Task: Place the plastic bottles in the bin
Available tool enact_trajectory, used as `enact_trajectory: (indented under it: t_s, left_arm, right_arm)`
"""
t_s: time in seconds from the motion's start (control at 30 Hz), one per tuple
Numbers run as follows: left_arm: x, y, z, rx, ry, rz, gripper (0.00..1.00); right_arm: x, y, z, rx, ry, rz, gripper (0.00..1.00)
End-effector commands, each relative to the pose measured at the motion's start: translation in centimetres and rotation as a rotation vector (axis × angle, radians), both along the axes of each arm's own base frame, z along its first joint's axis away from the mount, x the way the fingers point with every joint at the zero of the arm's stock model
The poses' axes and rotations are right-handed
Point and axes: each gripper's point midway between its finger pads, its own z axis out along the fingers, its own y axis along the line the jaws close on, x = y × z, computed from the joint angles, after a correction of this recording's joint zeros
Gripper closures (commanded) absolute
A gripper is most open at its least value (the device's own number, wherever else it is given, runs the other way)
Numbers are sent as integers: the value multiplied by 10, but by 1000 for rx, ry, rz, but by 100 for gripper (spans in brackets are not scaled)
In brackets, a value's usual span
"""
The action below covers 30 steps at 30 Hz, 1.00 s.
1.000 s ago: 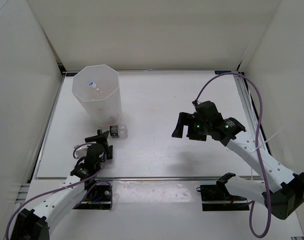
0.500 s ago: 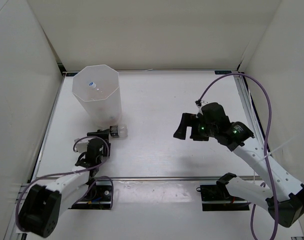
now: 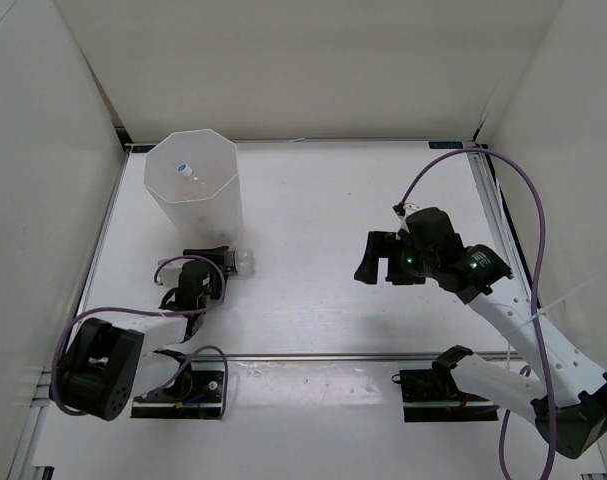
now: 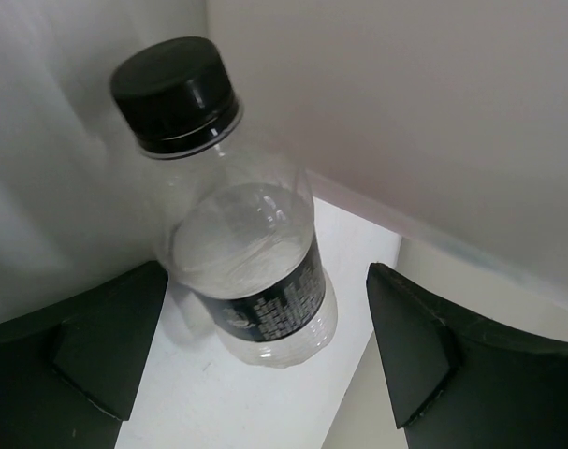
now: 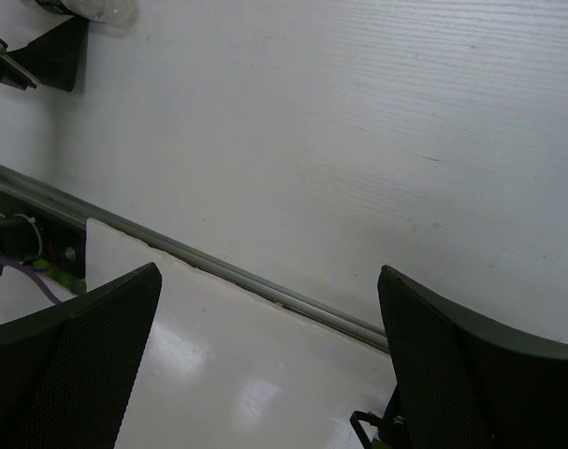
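The tall white bin (image 3: pixel 191 185) stands at the far left; one small bottle end (image 3: pixel 184 169) shows inside it. A clear bottle with a black cap and black label (image 4: pixel 251 267) lies on the table at the bin's foot, also in the top view (image 3: pixel 239 262). My left gripper (image 3: pixel 211 263) is low at this bottle. In the left wrist view my left gripper (image 4: pixel 265 365) is open, with the bottle's base between the fingertips (image 4: pixel 106 341), untouched. My right gripper (image 3: pixel 379 259) is open and empty above the table's middle right, as the right wrist view (image 5: pixel 265 355) shows.
The bin's wall (image 4: pixel 68 187) rises right behind the bottle's cap. A metal rail (image 5: pixel 218 271) runs along the table's near edge. White walls enclose the table on three sides.
My left arm has folded in and brought its gripper up to the black-capped bottle by the bin. My right gripper has drifted slightly right and stays open.
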Motion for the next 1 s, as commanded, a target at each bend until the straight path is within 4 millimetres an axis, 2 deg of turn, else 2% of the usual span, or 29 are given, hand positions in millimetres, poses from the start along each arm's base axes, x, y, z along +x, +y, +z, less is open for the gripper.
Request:
enact_trajectory:
  t_s: [0.0,0.07,0.1,0.13,0.23,0.3,0.37,0.4,0.43,0.47,0.5,0.53,0.57,0.6,0.63,0.7,0.73,0.8,0.83,0.87,0.93,0.97]
  left_arm:
    - [-5,-4,-21,18,95,-31,0]
    - [-3,-6,-25,3,114,-29,0]
    - [0,-9,-20,-6,104,-37,2]
    - [-2,-5,-26,1,127,-27,12]
    - [-5,-6,-27,5,130,-49,34]
    - [-15,-5,-30,1,136,-56,50]
    - [-22,-2,-33,-4,149,-50,50]
    - [-24,-2,-28,-9,130,-51,50]
    - [-34,1,-36,-7,165,-45,50]
    - [-38,2,-36,-17,168,-38,50]
    - [-42,3,-36,-17,167,-38,50]
    - [-41,3,-23,-30,118,-39,50]
    - [-51,3,-29,-29,152,-43,50]
    - [-52,3,-24,-33,137,-44,50]
    - [-50,0,-4,-53,66,-55,52]
    - [-52,3,16,-73,-3,-42,53]
    - [-47,4,39,-67,-63,-45,53]
    - [-46,8,65,9,-121,-63,53]
    - [-45,10,86,37,-173,-70,53]
    - [-40,10,123,64,-241,-76,53]
    - [-40,12,156,180,-308,-121,53]
    - [-37,11,188,208,-358,-128,53]
  right_arm:
    - [7,-4,21,12,-76,11,0]
    - [11,-3,20,4,-67,17,0]
    - [11,-3,20,-1,-72,24,0]
    - [15,-5,21,-2,-71,12,0]
    - [17,-6,19,0,-60,13,0]
    - [20,-4,18,9,-55,14,0]
    - [18,0,13,19,-34,32,0]
    - [22,0,15,25,-44,23,0]
    - [21,2,13,28,-30,32,0]
    - [22,2,11,29,-31,32,0]
    - [21,4,9,32,-19,41,0]
    - [24,6,8,33,-21,41,0]
    - [23,8,7,46,-15,41,0]
    - [24,9,5,41,-5,40,0]
    - [26,12,5,55,1,38,0]
    - [29,16,3,69,7,38,0]
    - [28,18,1,74,25,38,0]
    - [29,21,0,85,36,38,0]
    - [30,21,-2,88,48,37,0]
    - [30,21,-2,88,49,37,0]
    - [29,23,-4,91,61,44,0]
    - [30,23,-5,96,63,37,0]
